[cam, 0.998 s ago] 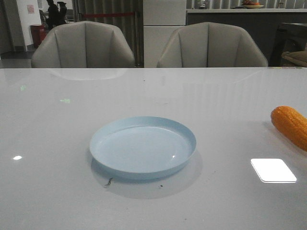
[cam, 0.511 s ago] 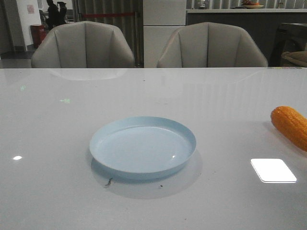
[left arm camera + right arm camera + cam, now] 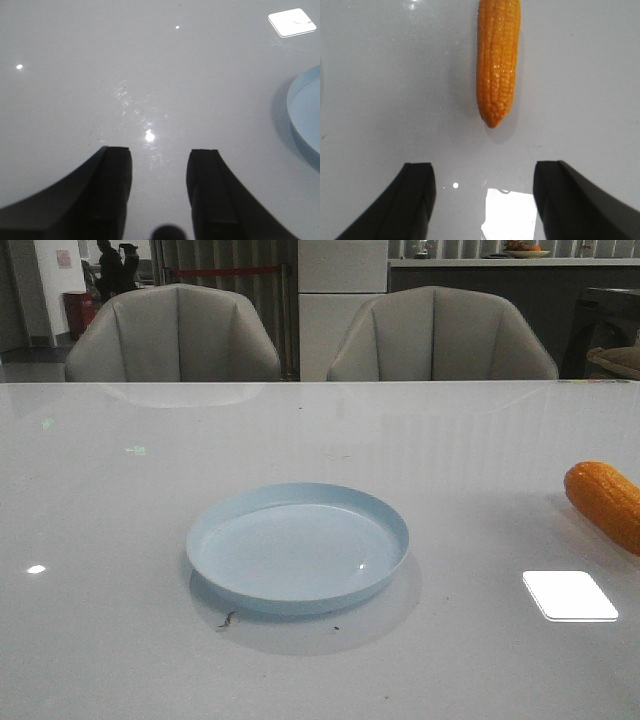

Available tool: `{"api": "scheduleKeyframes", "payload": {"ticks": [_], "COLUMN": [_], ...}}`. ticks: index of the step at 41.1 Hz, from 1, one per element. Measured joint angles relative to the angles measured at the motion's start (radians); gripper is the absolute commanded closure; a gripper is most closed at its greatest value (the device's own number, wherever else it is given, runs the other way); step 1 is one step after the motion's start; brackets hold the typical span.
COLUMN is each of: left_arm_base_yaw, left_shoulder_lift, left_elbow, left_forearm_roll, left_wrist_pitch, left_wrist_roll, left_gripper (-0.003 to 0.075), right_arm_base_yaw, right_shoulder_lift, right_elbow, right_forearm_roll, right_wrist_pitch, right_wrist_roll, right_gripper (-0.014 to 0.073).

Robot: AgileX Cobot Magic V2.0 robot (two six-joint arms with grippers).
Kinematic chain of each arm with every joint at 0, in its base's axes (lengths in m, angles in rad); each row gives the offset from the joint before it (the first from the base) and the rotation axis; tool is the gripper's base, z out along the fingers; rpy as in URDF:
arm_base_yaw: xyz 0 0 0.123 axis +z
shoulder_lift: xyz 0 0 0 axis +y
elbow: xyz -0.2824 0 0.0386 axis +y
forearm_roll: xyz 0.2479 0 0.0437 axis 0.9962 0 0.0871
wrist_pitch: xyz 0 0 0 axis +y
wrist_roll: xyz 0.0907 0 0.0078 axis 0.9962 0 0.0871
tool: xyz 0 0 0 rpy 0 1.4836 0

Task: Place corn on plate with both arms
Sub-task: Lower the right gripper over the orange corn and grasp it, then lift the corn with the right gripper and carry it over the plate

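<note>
The glossy grey-white surface [image 3: 120,540] carries only two things of the task, and neither arm shows in the front view. The pale blue plate [image 3: 297,548] sits empty around the middle of the surface, somewhat toward its near edge. The orange-yellow corn cob [image 3: 604,502] lies flat at the right edge of the surface, well apart from the plate, and is partly cut off by that view.

The right gripper [image 3: 482,200] hangs above the surface with its jaws spread wide and nothing between them. The corn's tapered tip [image 3: 492,120] points toward the gap, and the cob runs lengthwise away from the jaws, not yet between them. The left gripper [image 3: 159,187] hovers over bare surface with its jaws parted moderately and empty; a slice of the plate's rim [image 3: 300,117] shows at the side of its view.

By the look of it, the task is at its opening step: the approach to the corn, with no grasp made. The next move seems to call for the right arm to advance and lower until the cob's body lies between the open jaws, probably keeping the wrist as it is, so that they close across its width, not along its length. The left arm looks set to help near the plate.
</note>
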Motion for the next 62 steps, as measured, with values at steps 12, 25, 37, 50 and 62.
{"api": "scheduleKeyframes", "payload": {"ticks": [12, 25, 37, 50, 62], "left_arm_base_yaw": [0.0, 0.002, 0.002, 0.002, 0.002], "left_shoulder_lift": [0.0, 0.0, 0.0, 0.0, 0.0], "left_elbow": [0.0, 0.0, 0.0, 0.0, 0.0], "left_forearm_roll": [0.0, 0.0, 0.0, 0.0, 0.0], "left_wrist_pitch": [0.002, 0.002, 0.002, 0.002, 0.002], "left_wrist_roll": [-0.001, -0.001, -0.001, -0.001, -0.002], "left_gripper": [0.0372, 0.0372, 0.0372, 0.0372, 0.0372], "right_arm_base_yaw": [-0.01, -0.018, -0.018, -0.018, -0.018], "right_shoulder_lift": [0.292, 0.507, 0.619, 0.666, 0.666], "right_elbow": [-0.277, -0.39, -0.39, -0.39, -0.394], "right_forearm_roll": [-0.001, -0.002, -0.01, -0.012, -0.012], "right_wrist_pitch": [0.065, 0.076, 0.055, 0.031, 0.033], "right_wrist_roll": [0.0, 0.0, 0.0, 0.0, -0.017], "right_gripper": [0.0064, 0.0064, 0.0064, 0.019, 0.0428]}}
